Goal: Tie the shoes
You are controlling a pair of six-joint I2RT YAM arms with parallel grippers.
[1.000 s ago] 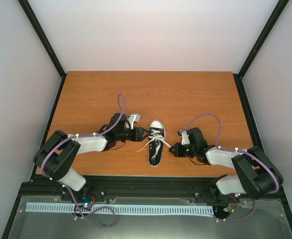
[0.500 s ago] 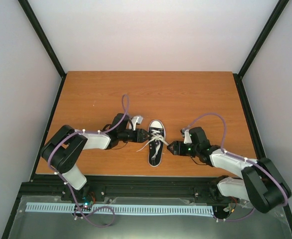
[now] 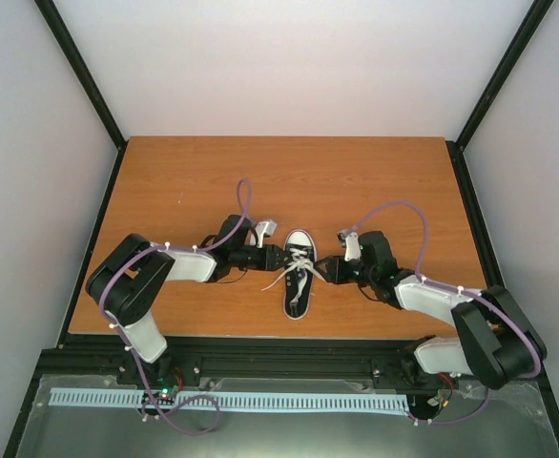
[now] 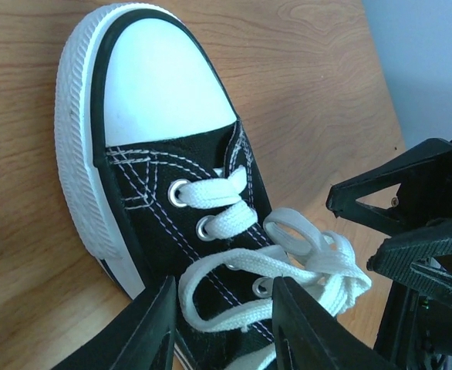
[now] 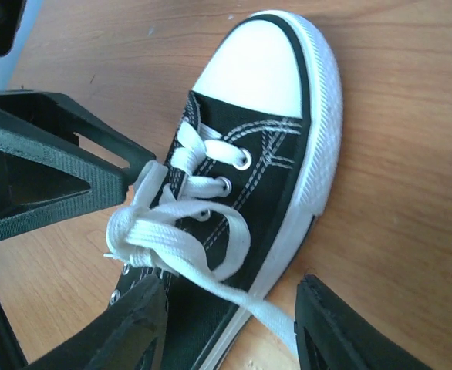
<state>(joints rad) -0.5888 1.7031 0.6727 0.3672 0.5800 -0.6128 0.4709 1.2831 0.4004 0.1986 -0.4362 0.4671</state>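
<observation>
Two grippers close in on one small black sneaker (image 3: pixel 297 289), which sits upright on the wooden table (image 3: pixel 375 181), just below the middle of the top view, with its white toe cap (image 3: pixel 300 239) toward the top of the frame. From the left, the left gripper (image 3: pixel 276 258) reaches the shoe's lace area. Its wrist view shows its fingers (image 4: pixel 145 335) well apart at the bottom edge, with a loop of the white laces (image 4: pixel 288 258) lying in the gap and nothing pinched. At the shoe's right side sits the right gripper (image 3: pixel 326 271). Its fingers (image 5: pixel 342 331) are also spread wide at the bottom of its wrist view, with one loose lace strand running down between them, ungripped.
</observation>
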